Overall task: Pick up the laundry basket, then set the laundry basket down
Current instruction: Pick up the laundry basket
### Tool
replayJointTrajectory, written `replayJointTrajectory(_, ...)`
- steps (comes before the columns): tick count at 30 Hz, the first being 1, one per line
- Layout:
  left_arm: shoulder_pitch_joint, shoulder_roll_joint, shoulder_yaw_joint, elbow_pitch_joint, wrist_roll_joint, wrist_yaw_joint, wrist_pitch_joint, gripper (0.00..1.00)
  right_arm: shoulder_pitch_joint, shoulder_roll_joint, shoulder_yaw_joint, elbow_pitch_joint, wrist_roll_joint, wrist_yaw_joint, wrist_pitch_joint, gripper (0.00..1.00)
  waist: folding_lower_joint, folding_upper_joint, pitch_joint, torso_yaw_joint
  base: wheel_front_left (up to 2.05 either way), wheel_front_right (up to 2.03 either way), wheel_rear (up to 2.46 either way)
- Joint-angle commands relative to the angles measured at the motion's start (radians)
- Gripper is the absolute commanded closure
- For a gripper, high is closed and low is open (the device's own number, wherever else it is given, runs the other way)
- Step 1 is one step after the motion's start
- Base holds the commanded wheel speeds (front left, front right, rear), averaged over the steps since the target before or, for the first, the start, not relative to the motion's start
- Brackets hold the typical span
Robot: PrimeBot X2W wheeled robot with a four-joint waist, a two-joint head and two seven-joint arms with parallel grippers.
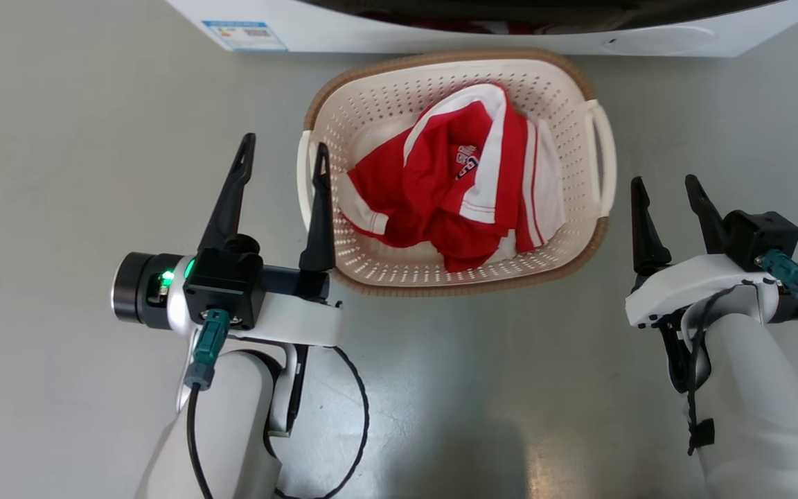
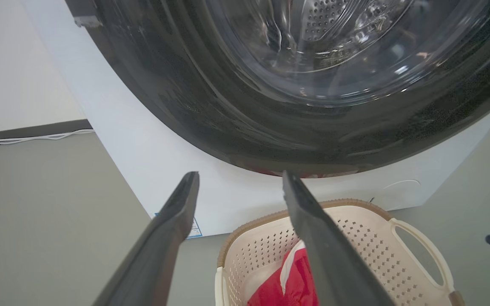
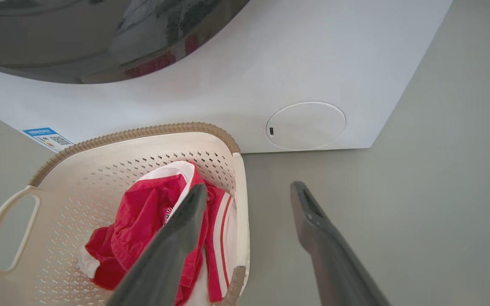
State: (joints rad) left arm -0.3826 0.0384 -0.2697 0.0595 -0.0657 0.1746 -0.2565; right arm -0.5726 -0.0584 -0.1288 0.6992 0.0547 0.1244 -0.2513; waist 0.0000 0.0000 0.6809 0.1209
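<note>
A white washing machine (image 1: 440,34) stood past both sets of fingertips, closing off the far side; its dark round door (image 2: 313,85) loomed above the left gripper (image 1: 285,142), a blue label (image 1: 244,34) sat on its lower front ahead of that gripper, and a round cover (image 3: 306,125) lay ahead of the right gripper (image 1: 664,179); grey floor (image 1: 59,138) spread to the outer side of each hand.

The laundry basket (image 1: 364,111) rested on the floor between the two grippers, its far rim just beside the machine; it was cream-white and perforated, with a brown woven-look rim and a white loop handle on each side; a crumpled red-and-white shirt (image 1: 440,180) lay inside.

The left gripper pointed toward the machine with its fingers spread apart; the basket's left handle (image 1: 300,180) lay between them in the head view, though contact could not be told. The right gripper, fingers also parted and holding nothing, hung just outside the right handle (image 1: 607,159), apart from it; a black cable (image 1: 361,416) looped behind the left wrist.
</note>
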Motion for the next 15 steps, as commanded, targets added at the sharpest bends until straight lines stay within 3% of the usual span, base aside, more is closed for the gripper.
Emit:
replayJointTrajectory(1,-0.014,0.012,0.014,-0.029,-0.015,0.002,-0.005,0.0,-0.008,0.008,0.014,0.017,-0.021,0.006,-0.01,0.0,0.0,0.0,0.016,0.016,0.0,0.0,0.0)
replayJointTrajectory(15,-0.036,0.012,-0.046,-0.051,-0.053,0.028,-0.005,0.0,-0.131,0.008,-0.089,0.229,-0.134,0.006,-0.01,0.0,0.0,0.0,0.078,0.072,0.0,0.0,0.0)
